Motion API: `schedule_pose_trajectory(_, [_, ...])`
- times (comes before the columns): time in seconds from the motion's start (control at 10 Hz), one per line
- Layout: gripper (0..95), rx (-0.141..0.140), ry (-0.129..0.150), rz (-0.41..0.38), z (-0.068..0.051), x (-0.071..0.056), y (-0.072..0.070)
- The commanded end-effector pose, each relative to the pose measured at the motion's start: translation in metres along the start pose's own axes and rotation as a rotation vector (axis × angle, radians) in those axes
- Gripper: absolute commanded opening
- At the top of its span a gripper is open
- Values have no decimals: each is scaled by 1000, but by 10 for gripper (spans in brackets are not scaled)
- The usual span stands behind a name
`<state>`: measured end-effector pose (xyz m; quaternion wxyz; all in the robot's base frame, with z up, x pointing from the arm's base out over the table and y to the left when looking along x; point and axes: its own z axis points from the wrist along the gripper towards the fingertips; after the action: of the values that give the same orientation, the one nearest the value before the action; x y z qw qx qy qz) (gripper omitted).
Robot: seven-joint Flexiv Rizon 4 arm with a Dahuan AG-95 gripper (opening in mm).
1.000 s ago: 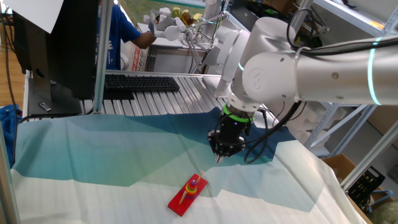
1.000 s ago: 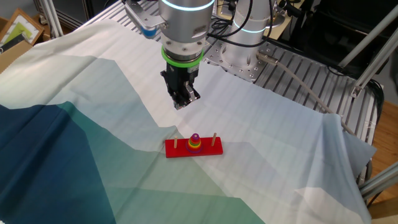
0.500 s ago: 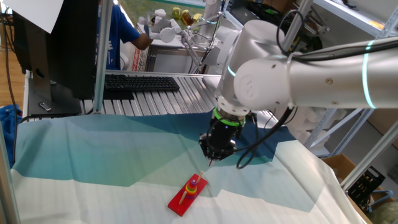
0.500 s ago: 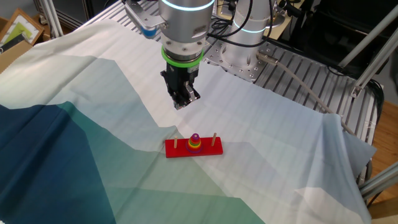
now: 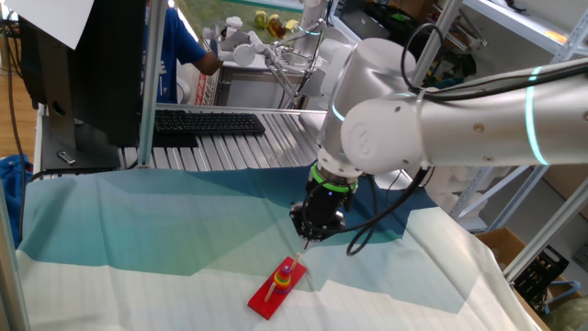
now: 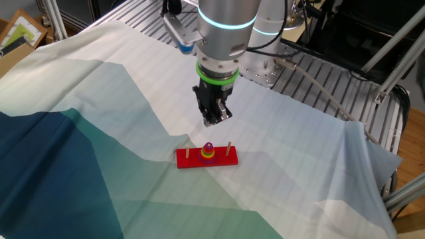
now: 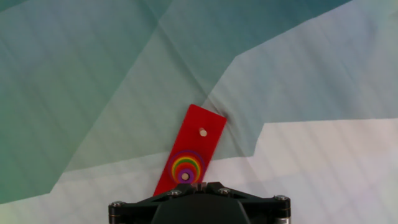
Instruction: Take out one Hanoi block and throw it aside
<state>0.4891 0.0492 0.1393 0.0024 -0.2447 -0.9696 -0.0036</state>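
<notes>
The block (image 7: 185,176) sits at the very top of the ring stack (image 6: 208,152) on the middle peg of the red base (image 6: 206,158), which lies on the cloth-covered counter (image 6: 99,99). In the hand view the stack shows as concentric circles, the purple block at their centre, just ahead of the dark housing at the bottom edge of the frame; a bare peg (image 7: 203,132) stands farther along the base, towards its far end. The end effector (image 6: 212,119) hangs above the counter, clear of the base and touching nothing. In the other fixed view it is up and a little to the right of the stack, close to it but apart, pointing straight down. In one fixed view the end effector (image 5: 307,235) appears above and slightly right of the block (image 5: 288,266), with a gap of cloth between them. The fingers look close together and hold nothing, yet the tips are too small and dark in both fixed views, and hidden in the hand view, so I cannot tell how narrow the opening is. The cloth is teal and dark blue on one side and white on the other, creased around the base.
</notes>
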Motion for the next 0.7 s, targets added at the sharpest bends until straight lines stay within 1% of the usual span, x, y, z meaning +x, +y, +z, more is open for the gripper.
schedule_pose_trajectory(0.1, [0,-7,-3,-7,5,0,2])
schedule_pose_trajectory(0.4, [0,-15,3,-21,9,-1,3])
schedule_pose_trajectory(0.5, [0,-22,13,-20,11,-1,3])
schedule_pose_trajectory(0.6, [0,-30,23,-24,15,-1,5])
schedule_pose_trajectory(0.7, [0,-29,22,-27,19,-1,6])
